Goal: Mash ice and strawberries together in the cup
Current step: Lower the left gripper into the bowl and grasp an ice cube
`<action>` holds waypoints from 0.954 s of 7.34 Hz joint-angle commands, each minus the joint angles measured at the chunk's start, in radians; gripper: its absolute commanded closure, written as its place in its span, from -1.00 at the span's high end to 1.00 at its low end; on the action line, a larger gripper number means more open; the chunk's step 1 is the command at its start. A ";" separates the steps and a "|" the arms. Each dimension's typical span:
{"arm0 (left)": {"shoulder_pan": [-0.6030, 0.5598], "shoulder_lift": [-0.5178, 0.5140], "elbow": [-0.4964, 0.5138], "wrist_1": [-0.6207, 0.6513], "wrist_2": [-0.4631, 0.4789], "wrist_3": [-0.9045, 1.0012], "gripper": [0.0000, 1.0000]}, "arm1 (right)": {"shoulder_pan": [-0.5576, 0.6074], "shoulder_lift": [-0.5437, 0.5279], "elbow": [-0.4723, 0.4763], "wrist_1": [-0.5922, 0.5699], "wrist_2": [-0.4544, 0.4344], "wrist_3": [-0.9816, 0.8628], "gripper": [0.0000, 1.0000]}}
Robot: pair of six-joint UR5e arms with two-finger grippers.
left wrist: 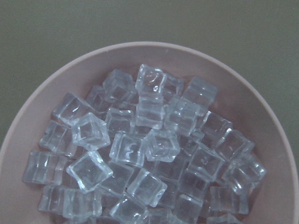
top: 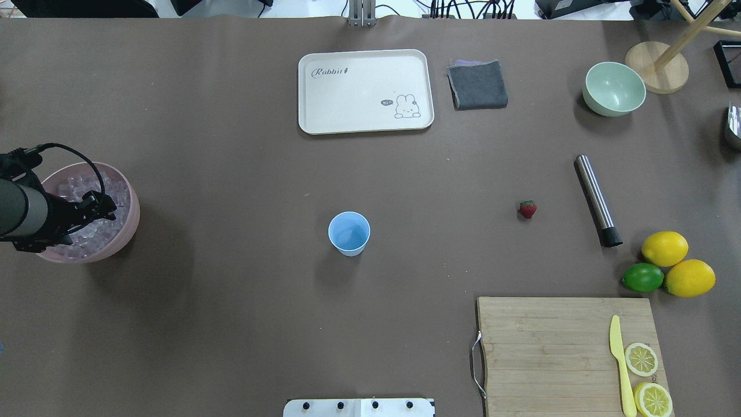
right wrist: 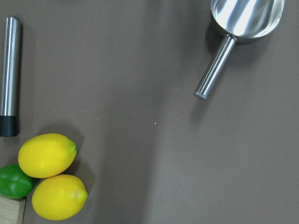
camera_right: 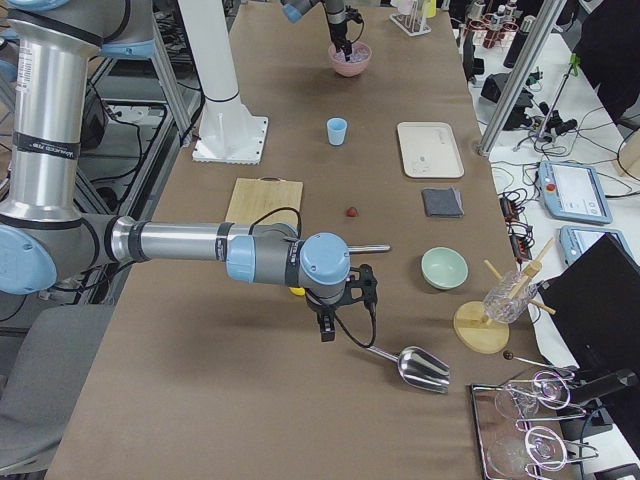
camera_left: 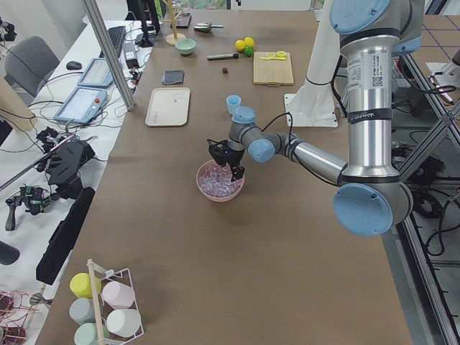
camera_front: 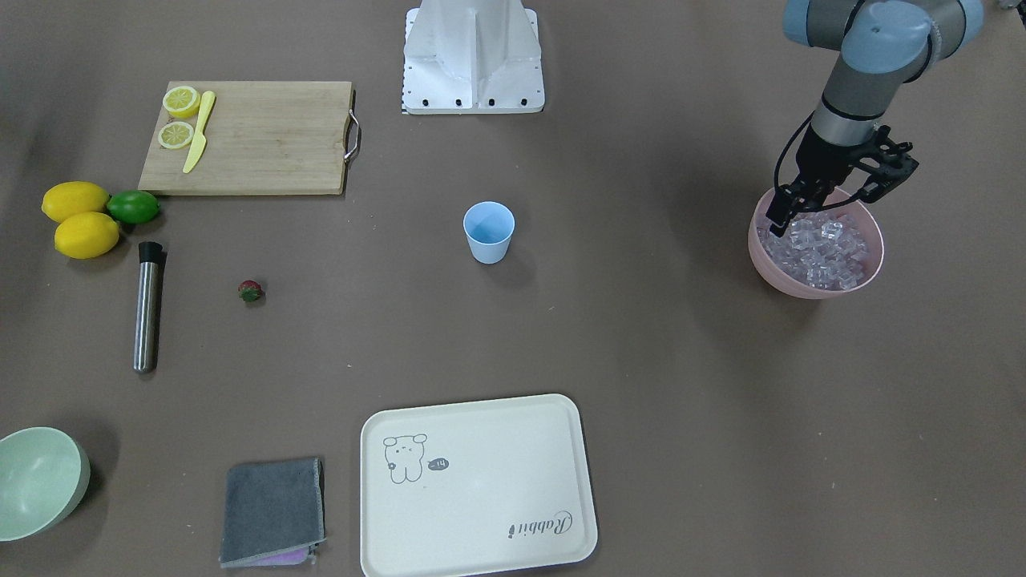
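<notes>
The light blue cup (camera_front: 488, 232) stands upright and empty at the table's middle; it also shows in the overhead view (top: 349, 233). The heap of clear ice cubes (left wrist: 149, 149) fills a pink bowl (camera_front: 801, 284). My left gripper (camera_front: 822, 212) hangs just over the ice in that bowl, open and empty; it also shows in the overhead view (top: 95, 211). The small red strawberry (camera_front: 250, 291) lies alone on the table, far from the cup. My right gripper (camera_right: 325, 330) shows only in the exterior right view, above the table near the lemons; it is open.
A steel muddler (camera_front: 147, 308) lies beside two lemons (camera_front: 76, 216) and a lime (camera_front: 133, 207). A steel scoop (right wrist: 233, 28) lies under the right wrist. A cutting board (camera_front: 256, 136), a cream tray (camera_front: 481, 489), a grey cloth (camera_front: 272, 509) and a green bowl (camera_front: 36, 481) stand around.
</notes>
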 commanded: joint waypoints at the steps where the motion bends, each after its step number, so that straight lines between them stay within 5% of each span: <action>1: 0.003 -0.008 -0.001 0.004 0.001 -0.139 0.79 | 0.000 -0.002 0.008 0.000 -0.001 0.000 1.00; 5: 0.000 -0.032 0.066 0.011 0.001 -0.163 0.68 | 0.002 -0.069 0.089 0.000 -0.001 0.000 1.00; 7: -0.003 -0.031 0.065 0.013 0.000 -0.166 0.26 | 0.014 -0.088 0.115 0.000 -0.001 0.000 1.00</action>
